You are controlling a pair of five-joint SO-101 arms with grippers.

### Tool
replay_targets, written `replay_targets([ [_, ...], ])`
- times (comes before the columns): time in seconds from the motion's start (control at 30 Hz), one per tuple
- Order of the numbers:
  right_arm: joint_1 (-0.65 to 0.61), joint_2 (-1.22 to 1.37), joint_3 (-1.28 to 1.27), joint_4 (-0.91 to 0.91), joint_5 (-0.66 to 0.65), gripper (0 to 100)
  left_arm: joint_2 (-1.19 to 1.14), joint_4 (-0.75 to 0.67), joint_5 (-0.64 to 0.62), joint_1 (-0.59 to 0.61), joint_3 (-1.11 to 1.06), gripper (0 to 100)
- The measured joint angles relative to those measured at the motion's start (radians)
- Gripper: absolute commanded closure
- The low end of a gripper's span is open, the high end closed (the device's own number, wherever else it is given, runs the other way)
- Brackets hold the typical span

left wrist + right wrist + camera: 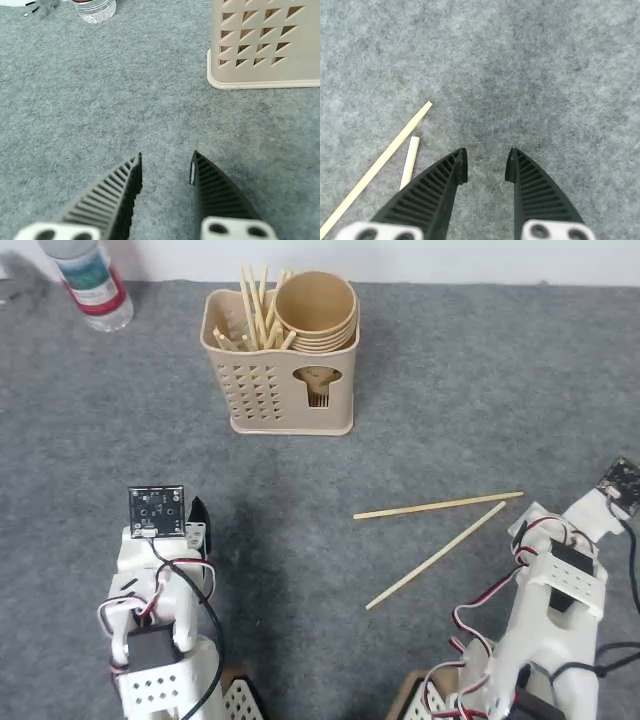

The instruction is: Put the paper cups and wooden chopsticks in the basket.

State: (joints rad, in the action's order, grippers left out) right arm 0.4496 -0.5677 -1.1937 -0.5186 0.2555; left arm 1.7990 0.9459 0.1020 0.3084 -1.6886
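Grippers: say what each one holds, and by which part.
Nothing is held. The left gripper is open over the carpet; the right gripper is open too, with two chopsticks lying loose on the carpet beside it.

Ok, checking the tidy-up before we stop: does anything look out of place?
Yes: two wooden chopsticks lie loose on the grey mat by the right gripper, outside the basket that holds the paper cups. Nothing looks spilled or damaged.
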Motion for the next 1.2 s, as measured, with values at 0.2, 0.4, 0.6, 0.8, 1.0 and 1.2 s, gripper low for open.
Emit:
replay_targets([
  [0.2, 0.0, 0.0, 0.0, 0.0, 0.0, 85.6, 0.0, 0.012, 0.0, 0.0, 0.0, 85],
  [0.4, 0.0, 0.0, 0.0, 0.0, 0.0, 85.6, 0.0, 0.012, 0.0, 0.0, 0.0, 85],
  [0.6, 0.0, 0.0, 0.0, 0.0, 0.0, 85.6, 0.0, 0.012, 0.0, 0.0, 0.0, 85],
  [0.8, 0.0, 0.0, 0.0, 0.0, 0.0, 85.6, 0.0, 0.012, 0.0, 0.0, 0.0, 85],
  [1.0, 0.0, 0.0, 0.0, 0.0, 0.0, 85.6, 0.0, 0.012, 0.0, 0.0, 0.0, 85],
  [1.2, 0.0, 0.0, 0.0, 0.0, 0.0, 85.6, 0.0, 0.012, 0.0, 0.0, 0.0, 85],
])
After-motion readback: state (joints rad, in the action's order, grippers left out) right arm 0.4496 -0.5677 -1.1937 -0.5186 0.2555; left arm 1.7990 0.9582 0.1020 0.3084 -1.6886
